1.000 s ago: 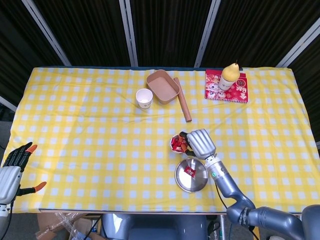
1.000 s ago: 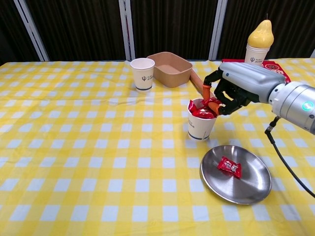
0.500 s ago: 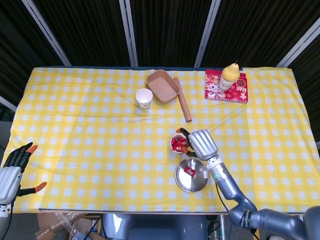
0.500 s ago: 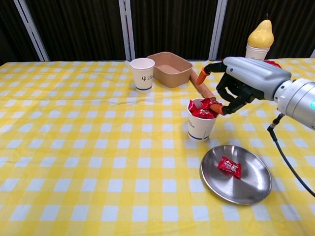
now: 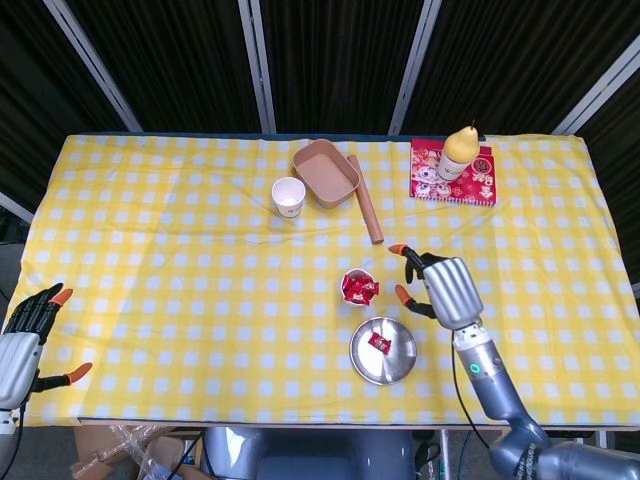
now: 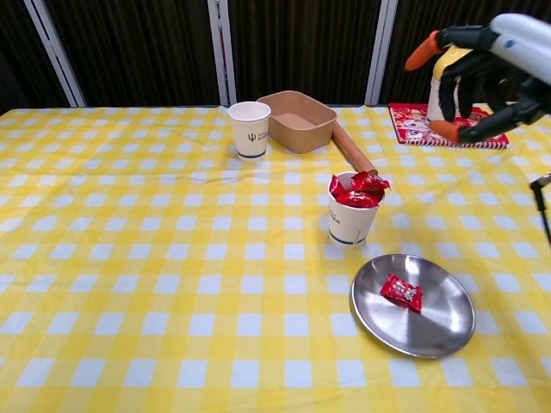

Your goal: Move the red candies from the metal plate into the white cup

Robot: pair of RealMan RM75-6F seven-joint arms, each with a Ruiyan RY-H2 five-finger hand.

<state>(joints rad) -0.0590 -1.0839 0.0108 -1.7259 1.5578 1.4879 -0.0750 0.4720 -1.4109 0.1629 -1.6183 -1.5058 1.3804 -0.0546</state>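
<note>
A white cup (image 6: 351, 220) (image 5: 358, 288) stands mid-table, heaped with red candies (image 6: 356, 189) above its rim. Just in front and to its right lies the round metal plate (image 6: 439, 331) (image 5: 396, 367) with one red candy (image 6: 401, 291) (image 5: 380, 343) on it. My right hand (image 6: 482, 73) (image 5: 440, 285) hangs raised to the right of the cup, fingers spread and holding nothing. My left hand (image 5: 25, 335) rests at the table's near left corner, fingers apart and empty; it does not show in the chest view.
A second white cup (image 6: 250, 128) stands at the back beside a brown paper tray (image 6: 297, 120) and a wooden rolling pin (image 6: 353, 148). A yellow pear sits on a white paper cup on a red booklet (image 5: 480, 180) at the back right.
My right hand has let go over the cup, lifted and swung right, away from it, with fingers spread. A candy now lies on top of the cup's heap. The left hand is unmoved.
</note>
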